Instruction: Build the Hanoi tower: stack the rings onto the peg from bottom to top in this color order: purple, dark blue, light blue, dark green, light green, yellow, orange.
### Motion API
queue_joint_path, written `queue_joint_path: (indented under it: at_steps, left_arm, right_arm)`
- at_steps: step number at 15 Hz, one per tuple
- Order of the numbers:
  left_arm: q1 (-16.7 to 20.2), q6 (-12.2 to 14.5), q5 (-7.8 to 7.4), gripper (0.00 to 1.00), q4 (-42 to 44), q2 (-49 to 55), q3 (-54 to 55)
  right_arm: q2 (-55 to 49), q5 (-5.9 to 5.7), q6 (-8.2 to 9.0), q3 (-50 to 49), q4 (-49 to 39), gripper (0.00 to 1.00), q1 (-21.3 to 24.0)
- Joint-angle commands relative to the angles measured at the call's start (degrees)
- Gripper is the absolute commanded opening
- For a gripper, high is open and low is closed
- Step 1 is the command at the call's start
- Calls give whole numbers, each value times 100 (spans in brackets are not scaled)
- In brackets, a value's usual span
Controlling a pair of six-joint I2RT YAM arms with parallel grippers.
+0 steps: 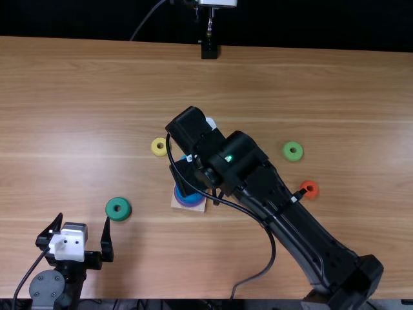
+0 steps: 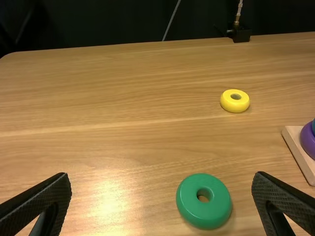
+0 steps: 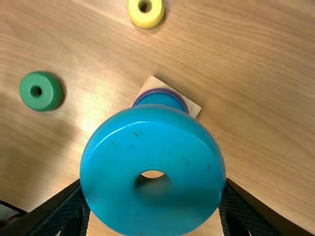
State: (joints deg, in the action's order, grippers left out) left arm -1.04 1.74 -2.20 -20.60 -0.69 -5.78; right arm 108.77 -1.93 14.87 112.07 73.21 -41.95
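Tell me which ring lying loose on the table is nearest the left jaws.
The dark green ring, just ahead of the open left jaws. The yellow ring, light green ring and orange ring all lie farther off.

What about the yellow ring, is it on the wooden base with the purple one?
No, the yellow ring lies on the bare table, apart from the wooden base.
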Motion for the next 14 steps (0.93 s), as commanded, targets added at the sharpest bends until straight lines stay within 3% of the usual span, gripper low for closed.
queue_joint_path:
  at_steps: [1,14]
  left_arm:
    - [-2,100,-107,100,-492,69,578]
    - [7,100,-107,100,-492,69,578]
  right_arm:
    - [144,4,-21,227,-6,7,-85]
    - [347,-28,-95,104,57,7,-120]
